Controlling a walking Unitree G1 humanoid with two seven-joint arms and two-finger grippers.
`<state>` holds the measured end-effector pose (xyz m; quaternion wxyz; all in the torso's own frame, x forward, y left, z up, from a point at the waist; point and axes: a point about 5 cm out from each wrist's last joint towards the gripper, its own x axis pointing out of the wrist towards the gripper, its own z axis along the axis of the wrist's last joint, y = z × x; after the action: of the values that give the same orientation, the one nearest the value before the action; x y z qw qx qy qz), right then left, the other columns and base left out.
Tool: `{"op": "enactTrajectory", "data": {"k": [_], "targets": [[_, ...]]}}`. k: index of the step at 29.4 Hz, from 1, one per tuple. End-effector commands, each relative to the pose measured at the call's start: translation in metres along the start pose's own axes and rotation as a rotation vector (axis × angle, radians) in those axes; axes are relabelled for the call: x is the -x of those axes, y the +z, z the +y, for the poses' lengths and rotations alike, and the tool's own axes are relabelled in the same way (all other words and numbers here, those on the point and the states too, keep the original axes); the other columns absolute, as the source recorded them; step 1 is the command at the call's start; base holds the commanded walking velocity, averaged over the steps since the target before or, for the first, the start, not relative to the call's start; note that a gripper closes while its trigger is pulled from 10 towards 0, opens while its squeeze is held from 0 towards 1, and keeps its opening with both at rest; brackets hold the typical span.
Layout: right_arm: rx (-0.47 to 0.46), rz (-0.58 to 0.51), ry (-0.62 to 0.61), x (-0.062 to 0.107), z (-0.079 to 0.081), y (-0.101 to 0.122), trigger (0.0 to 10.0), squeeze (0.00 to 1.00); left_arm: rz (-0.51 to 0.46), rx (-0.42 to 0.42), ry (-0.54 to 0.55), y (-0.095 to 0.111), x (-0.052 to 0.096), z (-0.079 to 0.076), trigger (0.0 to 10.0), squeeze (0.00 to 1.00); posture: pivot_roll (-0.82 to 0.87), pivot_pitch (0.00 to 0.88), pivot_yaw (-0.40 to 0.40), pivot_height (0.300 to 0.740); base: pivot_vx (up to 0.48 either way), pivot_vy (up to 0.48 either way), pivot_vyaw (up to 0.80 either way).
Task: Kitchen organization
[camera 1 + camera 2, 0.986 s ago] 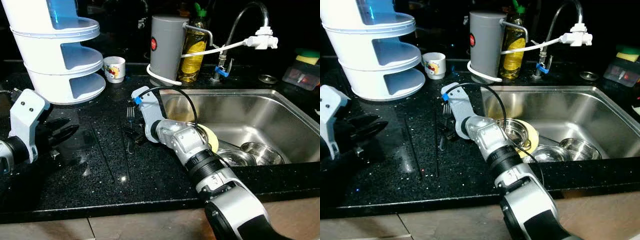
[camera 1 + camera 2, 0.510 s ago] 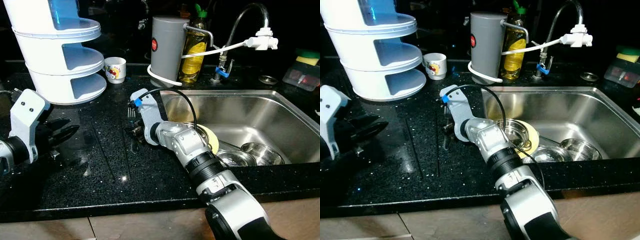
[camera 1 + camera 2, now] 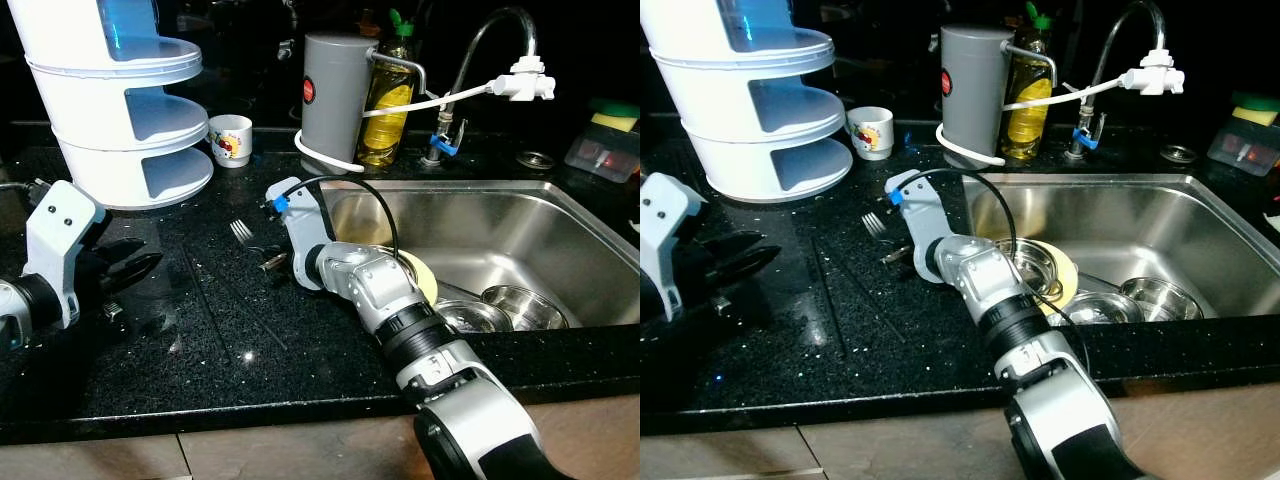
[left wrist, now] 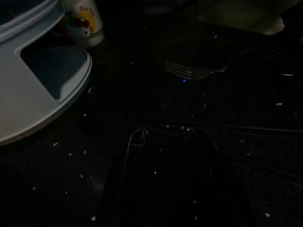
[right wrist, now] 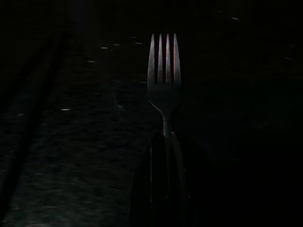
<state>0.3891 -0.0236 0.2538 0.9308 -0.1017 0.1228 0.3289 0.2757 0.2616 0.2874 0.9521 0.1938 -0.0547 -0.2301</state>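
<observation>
1. Fork [image 3: 243,234]: metal, on the black counter [image 3: 200,330] at about 9 o'clock from the sink [image 3: 520,215]; tines aimed toward 10 o'clock, at the white tiered rack [image 3: 120,110].
2. Right gripper [image 3: 268,262]: fingers closed on the fork's handle, as the right wrist view shows, with the tines [image 5: 163,61] jutting past the fingertips.
3. Left gripper [image 3: 125,270]: at 9 o'clock of the fork, well apart, low over the counter; fingers slightly parted, holding nothing.
4. Handling, by judgement: light, rigid, slick steel; likely to swivel in a two-finger pinch. Best held mid-handle, flat sides against the pads.
5. Two dark thin sticks [image 3: 205,300], possibly chopsticks, lie near the fork; hard to tell against the counter.
6. Obscured: the fork's handle end, behind the right gripper; both wrist views are very dark.
7. Sink contents: steel bowls [image 3: 515,305] and a yellow plate [image 3: 425,280], partly behind the arm.
</observation>
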Motion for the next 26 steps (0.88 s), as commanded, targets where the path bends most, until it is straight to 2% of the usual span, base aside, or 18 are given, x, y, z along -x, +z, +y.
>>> {"op": "enactTrajectory", "data": {"k": [1, 2, 3, 8, 9, 10, 12, 13, 16, 17, 19, 20, 21, 22, 24, 25, 26], "targets": [[-0.054, 0.068, -0.045, 0.002, -0.013, -0.017, 0.0, 0.00, -0.027, 0.007, -0.025, 0.005, -0.003, -0.005, 10.0, 0.00, 0.08, 0.119, -0.063, 0.740, 0.000, 0.000, 0.00], [-0.066, 0.032, -0.083, 0.009, -0.027, -0.007, 0.0, 0.00, -0.083, 0.026, -0.037, 0.015, -0.007, -0.007, 10.0, 0.00, 0.08, 0.117, -0.063, 0.740, 0.000, 0.000, 0.00], [-0.066, 0.032, -0.083, 0.009, -0.027, -0.007, 0.0, 0.00, -0.083, 0.026, -0.037, 0.015, -0.007, -0.007, 10.0, 0.00, 0.08, 0.117, -0.063, 0.740, 0.000, 0.000, 0.00], [-0.095, -0.069, -0.248, 0.044, -0.079, 0.017, 0.0, 0.00, -0.245, 0.084, -0.099, 0.044, -0.027, -0.020, 10.0, 0.00, 0.07, 0.119, -0.061, 0.740, 0.000, 0.000, 0.00], [-0.095, -0.077, -0.267, 0.049, -0.086, 0.019, 0.0, 0.00, -0.267, 0.095, -0.111, 0.048, -0.030, -0.023, 10.0, 0.00, 0.07, 0.119, -0.061, 0.740, 0.000, 0.000, 0.00], [-0.095, -0.077, -0.267, 0.049, -0.086, 0.019, 0.0, 0.00, -0.267, 0.095, -0.111, 0.048, -0.030, -0.023, 10.0, 0.00, 0.07, 0.119, -0.061, 0.740, 0.000, 0.000, 0.00], [-0.045, -0.055, -0.339, 0.061, -0.104, 0.014, 0.0, 0.00, -0.316, 0.117, -0.200, 0.056, -0.050, -0.044, 10.0, 0.00, 0.06, 0.118, -0.051, 0.740, 0.000, 0.000, 0.00], [-0.045, -0.055, -0.339, 0.061, -0.104, 0.014, 0.0, 0.00, -0.316, 0.117, -0.200, 0.056, -0.050, -0.044, 10.0, 0.00, 0.06, 0.118, -0.051, 0.740, 0.000, 0.000, 0.00], [-0.014, -0.020, -0.378, 0.067, -0.114, 0.003, 0.0, 0.00, -0.311, 0.106, -0.293, 0.058, -0.070, -0.067, 10.0, 0.00, 0.06, 0.118, -0.036, 0.740, 0.000, 0.000, 0.00], [-0.014, -0.020, -0.378, 0.067, -0.114, 0.003, 0.0, 0.00, -0.311, 0.106, -0.293, 0.058, -0.070, -0.067, 10.0, 0.00, 0.06, 0.118, -0.036, 0.740, 0.000, 0.000, 0.00], [0.009, 0.006, -0.417, 0.069, -0.120, -0.008, 0.0, 0.00, -0.296, 0.118, -0.330, 0.056, -0.086, -0.084, 10.0, 0.00, 0.06, 0.120, -0.029, 0.740, 0.000, 0.000, 0.00], [0.009, 0.006, -0.417, 0.069, -0.120, -0.008, 0.0, 0.00, -0.296, 0.118, -0.330, 0.056, -0.086, -0.084, 10.0, 0.00, 0.06, 0.120, -0.029, 0.740, 0.000, 0.000, 0.00], [0.032, 0.028, -0.459, 0.070, -0.126, -0.020, 0.0, 0.00, -0.257, 0.095, -0.365, 0.051, -0.102, -0.103, 10.0, 0.00, 0.05, 0.122, -0.021, 0.740, 0.000, 0.000, 0.00], [0.032, 0.028, -0.459, 0.070, -0.126, -0.020, 0.0, 0.00, -0.257, 0.095, -0.365, 0.051, -0.102, -0.103, 10.0, 0.00, 0.05, 0.122, -0.021, 0.740, 0.000, 0.000, 0.00], [0.081, 0.056, -0.515, 0.071, -0.133, -0.035, 0.0, 0.00, -0.206, 0.037, -0.418, 0.045, -0.118, -0.129, 10.0, 0.00, 0.05, 0.125, -0.015, 0.740, 0.000, 0.000, 0.00], [0.078, 0.058, -0.525, 0.071, -0.134, -0.040, 0.0, 0.00, -0.197, 0.032, -0.423, 0.045, -0.125, -0.137, 10.0, 0.00, 0.05, 0.125, -0.015, 0.740, 0.000, 0.000, 0.00], [0.100, 0.065, -0.557, 0.072, -0.137, -0.048, 3.4, 0.00, -0.189, 0.033, -0.403, 0.047, -0.134, -0.143, 10.0, 0.00, 0.05, 0.124, -0.013, 0.740, 0.000, 0.000, 0.00]]}}
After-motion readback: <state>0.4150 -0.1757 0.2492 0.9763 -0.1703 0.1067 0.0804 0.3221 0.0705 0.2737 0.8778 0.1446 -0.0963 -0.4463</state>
